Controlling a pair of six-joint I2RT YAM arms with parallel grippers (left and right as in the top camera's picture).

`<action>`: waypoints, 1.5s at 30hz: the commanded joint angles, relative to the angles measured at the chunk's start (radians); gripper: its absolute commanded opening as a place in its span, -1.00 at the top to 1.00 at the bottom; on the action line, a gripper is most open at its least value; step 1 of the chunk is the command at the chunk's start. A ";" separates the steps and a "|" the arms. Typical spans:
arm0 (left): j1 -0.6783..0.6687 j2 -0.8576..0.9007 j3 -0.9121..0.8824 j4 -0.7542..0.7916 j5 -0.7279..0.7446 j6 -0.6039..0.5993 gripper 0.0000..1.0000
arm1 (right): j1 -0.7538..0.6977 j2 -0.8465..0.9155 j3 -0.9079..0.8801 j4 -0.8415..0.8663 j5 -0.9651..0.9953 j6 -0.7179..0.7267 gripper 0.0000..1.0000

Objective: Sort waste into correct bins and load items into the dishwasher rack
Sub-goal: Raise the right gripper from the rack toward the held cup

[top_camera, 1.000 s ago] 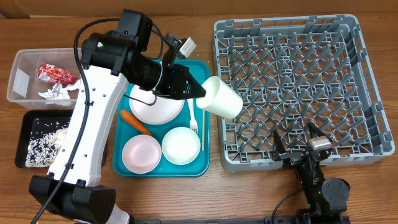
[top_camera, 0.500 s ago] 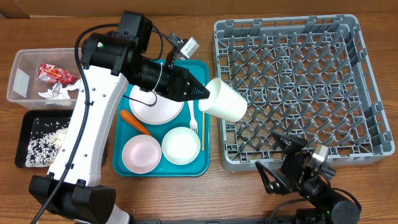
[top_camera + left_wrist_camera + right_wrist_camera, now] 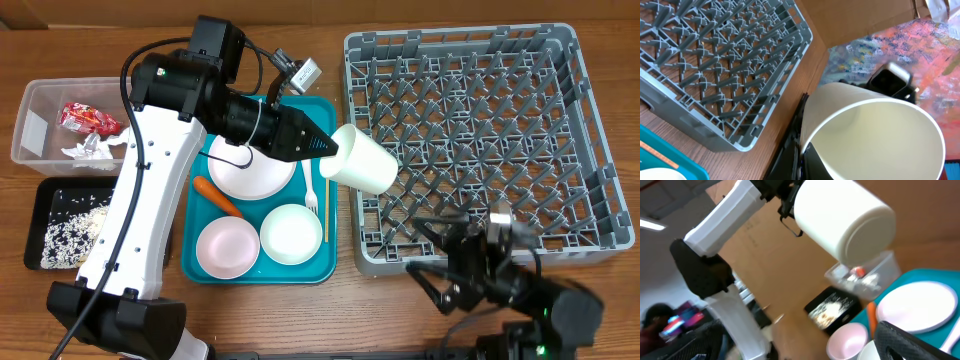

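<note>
My left gripper [image 3: 326, 148] is shut on the rim of the small white cup [image 3: 362, 160] and holds it tilted in the air over the left edge of the grey dishwasher rack [image 3: 480, 60]. In the left wrist view the cup [image 3: 875, 135] fills the lower right, with a finger [image 3: 802, 150] on its rim and the rack [image 3: 715, 60] at the upper left. My right gripper [image 3: 440, 262] is open and empty at the rack's front edge. The right wrist view shows the cup [image 3: 840, 222] from below. The plate [image 3: 250, 168], pink bowl [image 3: 227, 247], white bowl [image 3: 291, 233], fork [image 3: 311, 190], chopstick [image 3: 325, 208] and carrot [image 3: 218, 197] lie on the teal tray [image 3: 325, 265].
The clear tub [image 3: 35, 125] at far left holds the red wrapper [image 3: 88, 118] and white napkin [image 3: 90, 148]. The black tray [image 3: 50, 195] below it holds rice grains [image 3: 72, 232]. The left arm's white body [image 3: 135, 220] crosses between the bins and the teal tray.
My left gripper has carried the cup slightly right, toward the rack. My right arm has risen at the rack's front edge and turned toward the left.
</note>
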 commanded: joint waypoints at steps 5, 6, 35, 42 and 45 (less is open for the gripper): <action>-0.006 0.002 -0.003 0.012 0.026 0.038 0.92 | -0.003 0.364 0.187 0.090 -0.088 0.011 -1.00; -0.006 0.003 -0.003 0.016 0.027 0.037 0.92 | -0.003 0.400 0.188 0.140 -0.089 0.023 -1.00; 0.007 0.268 -0.005 0.109 0.469 0.079 0.92 | -0.003 0.800 0.188 0.790 -0.157 0.014 -0.89; 0.006 0.268 -0.005 0.068 0.462 0.081 0.92 | -0.003 0.864 0.188 0.772 -0.094 -0.045 -0.89; 0.006 0.268 -0.005 0.047 0.404 0.090 0.92 | -0.003 0.902 0.197 0.775 -0.089 -0.064 -0.92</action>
